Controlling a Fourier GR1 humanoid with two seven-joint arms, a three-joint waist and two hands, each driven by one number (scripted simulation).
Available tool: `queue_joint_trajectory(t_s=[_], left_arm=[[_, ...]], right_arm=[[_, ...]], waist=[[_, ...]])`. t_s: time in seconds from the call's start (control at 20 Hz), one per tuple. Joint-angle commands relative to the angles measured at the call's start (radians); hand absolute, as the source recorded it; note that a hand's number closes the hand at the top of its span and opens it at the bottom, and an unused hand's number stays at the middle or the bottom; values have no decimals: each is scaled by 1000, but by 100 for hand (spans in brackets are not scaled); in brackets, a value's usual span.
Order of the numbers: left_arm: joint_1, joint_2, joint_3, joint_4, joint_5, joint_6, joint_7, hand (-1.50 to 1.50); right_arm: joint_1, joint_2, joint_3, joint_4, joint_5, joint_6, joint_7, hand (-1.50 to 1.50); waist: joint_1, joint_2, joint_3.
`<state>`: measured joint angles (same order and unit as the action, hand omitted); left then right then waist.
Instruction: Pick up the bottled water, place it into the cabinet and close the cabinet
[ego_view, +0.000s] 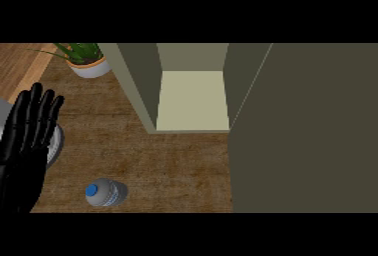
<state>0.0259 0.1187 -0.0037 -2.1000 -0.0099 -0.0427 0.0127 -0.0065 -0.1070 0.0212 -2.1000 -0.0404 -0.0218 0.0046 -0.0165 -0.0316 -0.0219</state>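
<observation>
The bottled water (105, 193) stands upright at lower left, blue cap up, just below-right of the left hand (26, 145), whose straight fingers (40, 107) lie pressed together.

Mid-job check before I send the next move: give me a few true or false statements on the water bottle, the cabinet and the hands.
1. The clear water bottle with the blue cap stands on the brown counter. True.
2. The bottle is already inside the olive-grey cabinet. False: it is on the counter, in front of the cabinet and to its left.
3. The cabinet's door is open. True.
4. The black left hand is curled round the bottle. False: its fingers are straight, and it is apart from the bottle.
5. A potted green plant in a white pot stands left of the cabinet. True.
</observation>
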Motion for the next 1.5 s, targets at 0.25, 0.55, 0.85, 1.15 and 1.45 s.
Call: queue_joint_trajectory(t_s=[0.25,0.55,0.85,1.15,1.45], left_arm=[[306,42,-41,-299,88,-151,-67,-150],[479,-45,-87,-353,360,-138,87,-150],[599,-69,-185,-528,327,-117,176,-150],[638,-54,-171,-587,342,-97,208,-150],[725,-32,-175,-596,330,-122,175,-150]], right_arm=[[212,20,79,-164,104,-8,-14,-150],[306,-36,148,-330,-108,129,143,-150],[289,-17,222,-443,-69,73,278,-150],[253,-17,222,-460,-47,41,326,-150],[300,-15,276,-511,-8,23,334,-150]], waist=[[23,26,22],[21,24,21],[27,25,22],[29,26,22],[27,20,23]])
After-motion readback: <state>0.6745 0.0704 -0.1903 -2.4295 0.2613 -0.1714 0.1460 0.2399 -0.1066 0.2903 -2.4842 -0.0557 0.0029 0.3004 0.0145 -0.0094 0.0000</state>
